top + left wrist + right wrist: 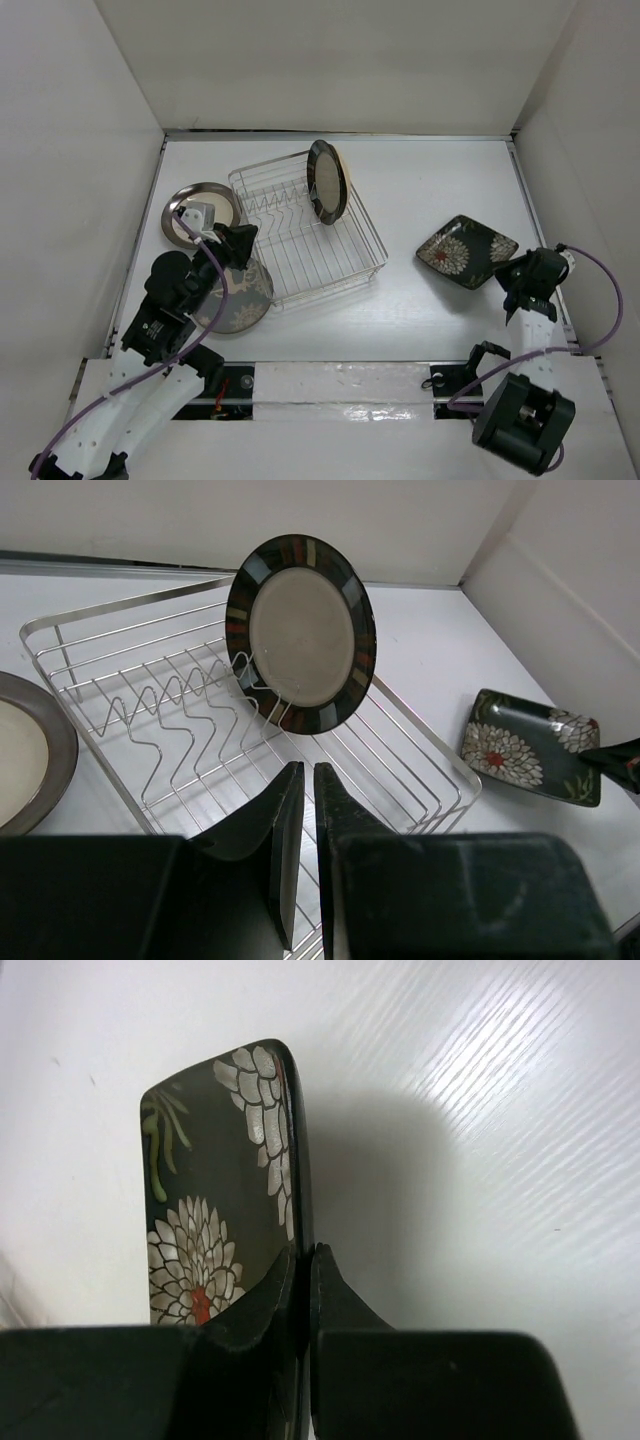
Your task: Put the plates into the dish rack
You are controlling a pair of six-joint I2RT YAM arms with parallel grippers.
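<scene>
Pinching the edge of the floral plate (215, 1230) with the right end effector (305, 1260), one finger on each face. Patterned face to the left of the fingers in the wrist view. Beyond the plate, white bench (480, 1160), with the plate's shadow thrown to the right of the fingers. Cannot tell whether the plate's far edge rests on the bench.

Holding the left end effector (308, 770) almost pressed together, with only a thin slit between the fingers and nothing in it. Beneath and just behind it in the top view, the grey plate (240, 300), flat on the bench and partly covered by the arm. Just ahead of the fingertips, the rack (320, 250), its near side closest. Straight ahead, upright among the prongs toward the rack's far side, a dark-rimmed plate (300, 630), pale face turned toward the fingers. Off to the left, outside the rack and just beside it, a second rimmed plate (25, 750) flat on the bench. Well to the right, past the rack, the floral plate with the right end effector at its near edge.
</scene>
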